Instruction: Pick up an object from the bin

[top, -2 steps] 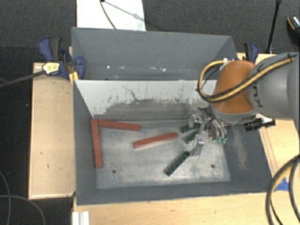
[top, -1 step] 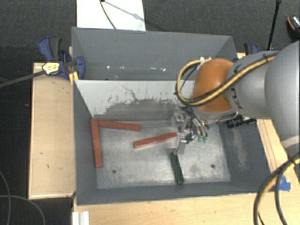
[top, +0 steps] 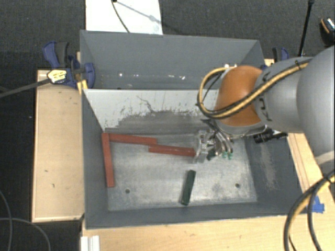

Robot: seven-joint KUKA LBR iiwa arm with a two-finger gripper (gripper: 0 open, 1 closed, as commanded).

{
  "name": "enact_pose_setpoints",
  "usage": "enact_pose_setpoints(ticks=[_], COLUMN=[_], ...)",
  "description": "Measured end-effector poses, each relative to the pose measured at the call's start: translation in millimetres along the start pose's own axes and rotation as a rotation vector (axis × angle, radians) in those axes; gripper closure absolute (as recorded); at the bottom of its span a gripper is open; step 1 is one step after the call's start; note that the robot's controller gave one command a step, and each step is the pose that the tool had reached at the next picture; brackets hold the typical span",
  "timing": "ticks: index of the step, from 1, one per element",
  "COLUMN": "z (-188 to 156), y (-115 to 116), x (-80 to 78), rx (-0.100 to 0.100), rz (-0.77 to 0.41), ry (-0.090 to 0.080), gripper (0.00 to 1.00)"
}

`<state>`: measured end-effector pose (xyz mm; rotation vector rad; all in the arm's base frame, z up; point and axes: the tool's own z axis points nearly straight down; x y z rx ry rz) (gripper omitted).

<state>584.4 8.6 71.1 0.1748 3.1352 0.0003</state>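
My gripper (top: 205, 151) hangs low over the right half of the bin floor, under the orange wrist cover. Its fingertips sit at the right end of a short red-brown stick (top: 170, 150) that lies flat across the middle of the floor. A dark green bar (top: 187, 187) lies just below the gripper, near the bin's front wall, apart from the fingers. I cannot make out what, if anything, is between the fingers.
Two separate red-brown sticks lie on the left of the floor, meeting at a corner, one along the left wall, the other pointing right towards the short stick. The arm covers the bin's right rear corner.
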Motion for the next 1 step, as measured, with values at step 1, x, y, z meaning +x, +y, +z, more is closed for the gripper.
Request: enact_pose_setpoints(ticks=[1], z=[-136.1], y=[15.1], x=[29.7], rx=[-0.002], rz=[0.02], ry=[-0.008], gripper=[1.0])
